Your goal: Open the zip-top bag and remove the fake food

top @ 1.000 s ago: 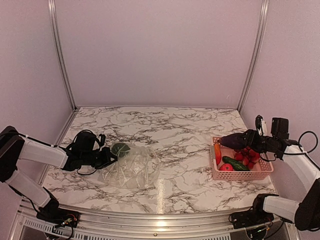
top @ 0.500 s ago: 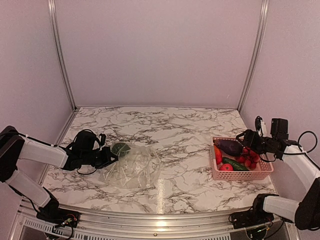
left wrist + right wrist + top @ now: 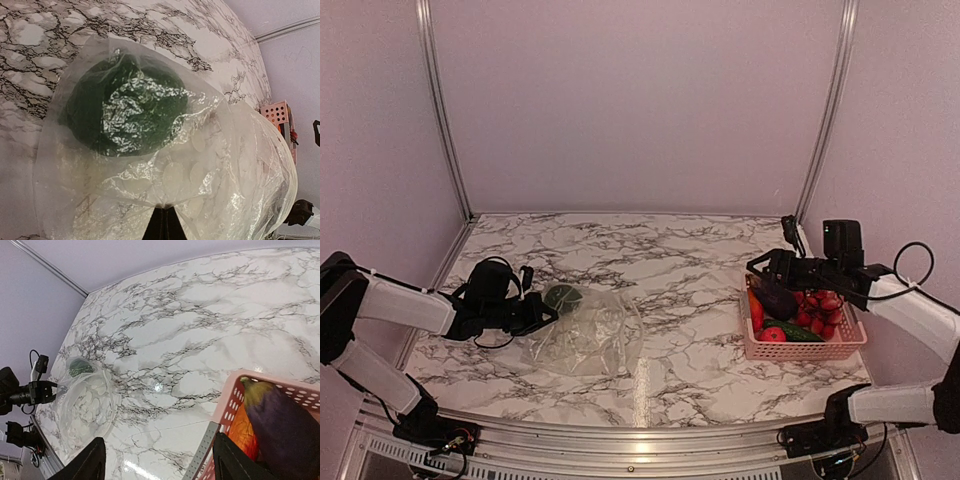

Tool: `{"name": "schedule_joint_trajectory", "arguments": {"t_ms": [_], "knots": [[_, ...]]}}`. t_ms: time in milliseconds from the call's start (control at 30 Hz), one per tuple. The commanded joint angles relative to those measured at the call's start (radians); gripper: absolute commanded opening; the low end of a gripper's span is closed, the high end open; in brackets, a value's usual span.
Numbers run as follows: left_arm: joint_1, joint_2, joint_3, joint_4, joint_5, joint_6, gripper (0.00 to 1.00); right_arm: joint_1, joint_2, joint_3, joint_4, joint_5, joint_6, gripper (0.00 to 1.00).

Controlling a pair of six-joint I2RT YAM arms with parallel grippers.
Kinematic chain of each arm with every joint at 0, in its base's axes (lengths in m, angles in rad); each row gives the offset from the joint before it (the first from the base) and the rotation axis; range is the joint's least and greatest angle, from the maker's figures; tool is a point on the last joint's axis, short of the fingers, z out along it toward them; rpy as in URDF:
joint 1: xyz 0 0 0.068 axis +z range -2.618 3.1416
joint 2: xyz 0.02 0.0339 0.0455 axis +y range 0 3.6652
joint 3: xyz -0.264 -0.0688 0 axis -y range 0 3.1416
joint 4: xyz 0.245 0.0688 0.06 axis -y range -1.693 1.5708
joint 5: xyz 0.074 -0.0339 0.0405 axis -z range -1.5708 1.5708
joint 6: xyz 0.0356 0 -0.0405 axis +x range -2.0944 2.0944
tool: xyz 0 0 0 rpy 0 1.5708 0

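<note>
Plastic film of the zip-top bag (image 3: 590, 340) lies crumpled on the table (image 3: 670, 250) at the lower left of the top view. The left jaws are pinched narrow on its edge, on the side toward the left arm (image 3: 410, 305). In the left wrist view their dark tips meet at the bottom centre with the film caught between them. That hold looks meant to anchor the bag so it cannot slide while the other arm reaches in. 1 piece of the fake food sits inside: a green pepper (image 3: 125, 112), under wrinkled film in the upper left of that wrist view, near the pinched edge. Whether the zip strip is fully parted cannot be told here. The other pieces lie in the pink basket (image 3: 807, 353) at the lower right of the top view: a dark purple piece (image 3: 777, 297) at its left end, red pieces (image 3: 817, 315) and a cucumber (image 3: 798, 331). The right jaws hang over that left end, spread wide and holding nothing. Both fingers (image 3: 92, 460) show along the bottom of the right wrist view, with bare table and the basket corner between them. By this layout the task seems nearly done, and the next move calls for the right arm to cross to the bag for the pepper. Held at only 1 spot, the thin film may bunch or lift with it.
</note>
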Motion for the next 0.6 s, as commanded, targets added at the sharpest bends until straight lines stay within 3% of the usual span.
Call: {"name": "schedule_joint_trajectory", "arguments": {"t_ms": [0,267,567], "knots": [[0.002,-0.031,0.014,0.012,0.013,0.035,0.00,0.160,0.086,0.044,0.132,0.008,0.065,0.66],[-0.002,-0.091,-0.008,0.028,0.017,0.043,0.00,0.456,0.315,0.049,0.358,0.052,0.159,0.44],[-0.017,-0.111,-0.017,0.052,0.019,0.055,0.00,0.589,0.645,0.081,0.623,0.013,0.237,0.25]]}}
